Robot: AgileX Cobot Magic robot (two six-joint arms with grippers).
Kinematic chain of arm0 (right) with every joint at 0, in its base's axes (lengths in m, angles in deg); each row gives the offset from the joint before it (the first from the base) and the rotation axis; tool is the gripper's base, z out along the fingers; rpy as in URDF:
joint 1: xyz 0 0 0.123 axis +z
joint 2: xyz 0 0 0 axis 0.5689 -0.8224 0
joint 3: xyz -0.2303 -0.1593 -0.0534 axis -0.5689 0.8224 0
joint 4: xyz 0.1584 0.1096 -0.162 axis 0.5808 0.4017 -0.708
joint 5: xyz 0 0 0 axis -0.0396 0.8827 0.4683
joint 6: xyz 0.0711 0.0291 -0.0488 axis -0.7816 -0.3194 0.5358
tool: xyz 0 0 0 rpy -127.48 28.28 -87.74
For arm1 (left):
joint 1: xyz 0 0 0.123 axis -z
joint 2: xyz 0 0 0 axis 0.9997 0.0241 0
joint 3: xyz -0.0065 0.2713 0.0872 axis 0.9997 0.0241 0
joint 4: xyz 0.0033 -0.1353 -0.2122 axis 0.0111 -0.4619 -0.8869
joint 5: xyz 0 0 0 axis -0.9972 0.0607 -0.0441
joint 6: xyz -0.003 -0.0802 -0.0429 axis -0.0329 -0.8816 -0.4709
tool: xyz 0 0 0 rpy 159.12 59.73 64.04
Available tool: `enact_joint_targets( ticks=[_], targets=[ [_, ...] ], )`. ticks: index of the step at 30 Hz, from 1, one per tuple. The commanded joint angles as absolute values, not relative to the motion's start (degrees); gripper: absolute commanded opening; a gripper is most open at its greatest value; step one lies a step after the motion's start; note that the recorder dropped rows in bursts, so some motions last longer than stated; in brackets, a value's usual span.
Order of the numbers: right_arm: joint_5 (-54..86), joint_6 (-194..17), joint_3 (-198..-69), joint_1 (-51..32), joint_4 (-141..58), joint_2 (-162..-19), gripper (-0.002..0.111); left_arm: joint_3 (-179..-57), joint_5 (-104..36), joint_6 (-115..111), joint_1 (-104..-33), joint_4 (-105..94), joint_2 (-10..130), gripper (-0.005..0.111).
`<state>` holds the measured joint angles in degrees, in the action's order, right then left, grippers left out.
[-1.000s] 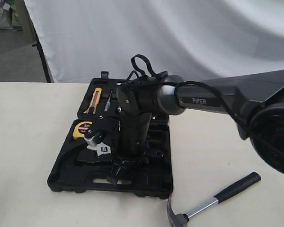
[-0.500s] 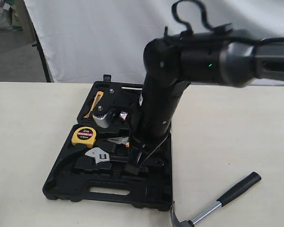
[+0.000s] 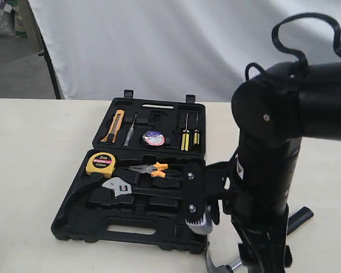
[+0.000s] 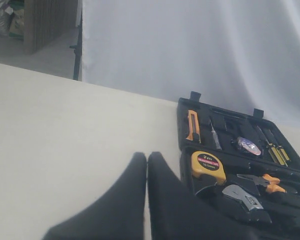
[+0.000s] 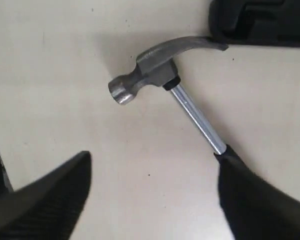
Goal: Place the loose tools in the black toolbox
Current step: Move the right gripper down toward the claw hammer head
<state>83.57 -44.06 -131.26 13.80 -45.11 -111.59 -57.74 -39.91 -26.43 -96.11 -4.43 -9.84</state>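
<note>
The black toolbox point(image 3: 79, 219) lies open on the table, left of centre. In its recesses I see a yellow tape measure point(image 3: 100, 162), orange-handled pliers point(image 3: 152, 169), a wrench point(image 3: 118, 185), a utility knife point(image 3: 115, 123) and screwdrivers point(image 3: 187, 129). A claw hammer point(image 5: 151, 64) lies loose on the table by the toolbox's front right corner point(image 5: 260, 20); its black grip point(image 3: 300, 216) points right. My right gripper point(image 5: 155, 197) hangs open above the hammer's shaft, its fingers either side of it and apart from it. My left gripper point(image 4: 147, 161) is shut and empty, off the toolbox's left side point(image 4: 182, 116).
A white cloth backdrop point(image 3: 176, 45) hangs behind the table. The right arm's body point(image 3: 270, 165) stands over the front right of the table and hides the middle of the hammer in the exterior view. Bare tabletop point(image 4: 65, 130) stretches left of the toolbox.
The right arm has swung off the toolbox, rightward and toward the table's front, and now hangs over the hammer. The pliers and the case's right half have come into view.
</note>
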Motion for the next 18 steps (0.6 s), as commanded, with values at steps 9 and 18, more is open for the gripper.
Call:
enact_joint_targets(
  ticks=[9, 18],
  targets=[
    [71.61, -38.58, -126.17, 13.45, -48.28, -111.37, 0.094, -57.89, -39.50, -26.70, -97.56, -4.18, -10.03, 0.001],
    [70.01, -36.79, -125.26, 13.45, -49.21, -116.90, 0.094, -57.89, -39.50, -26.70, -97.56, -4.18, -10.03, 0.001]
  ],
)
